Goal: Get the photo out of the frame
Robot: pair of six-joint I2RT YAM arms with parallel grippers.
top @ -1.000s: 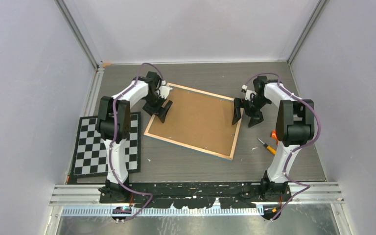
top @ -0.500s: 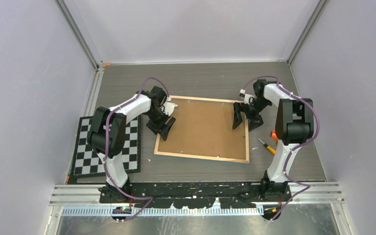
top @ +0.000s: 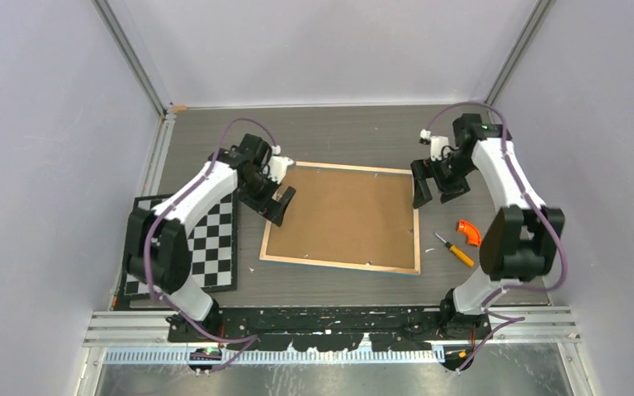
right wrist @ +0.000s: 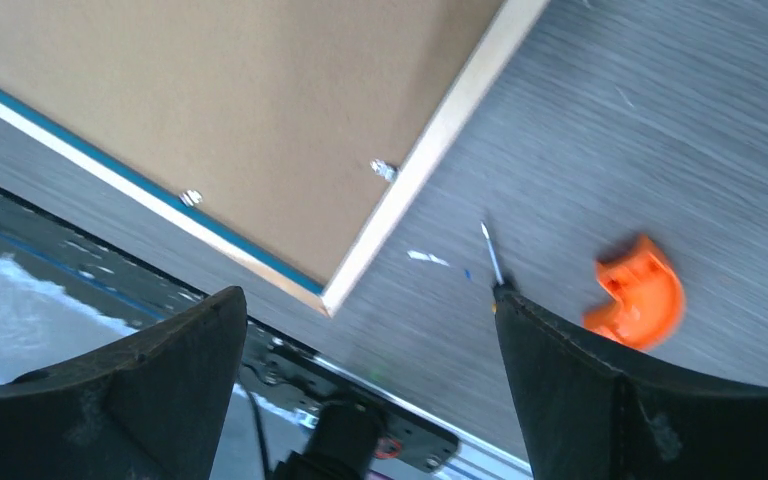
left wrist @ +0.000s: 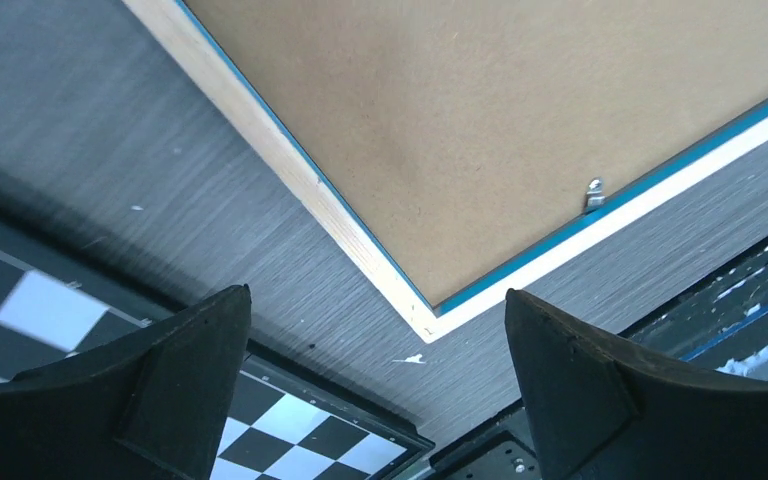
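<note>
Lying back-up mid-tabletop: the frame (top: 343, 217); left gripper (top: 276, 203) and right gripper (top: 432, 190) released, jaws wide, flanking it.

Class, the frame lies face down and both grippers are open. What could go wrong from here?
1. The small metal tabs appear to hold the brown fibreboard back in the blue-bordered wooden frame; prying it before turning them may bend it.
2. Nothing pins the frame, so a push from the left gripper or right gripper might slide it onto the yellow-handled screwdriver.
</note>
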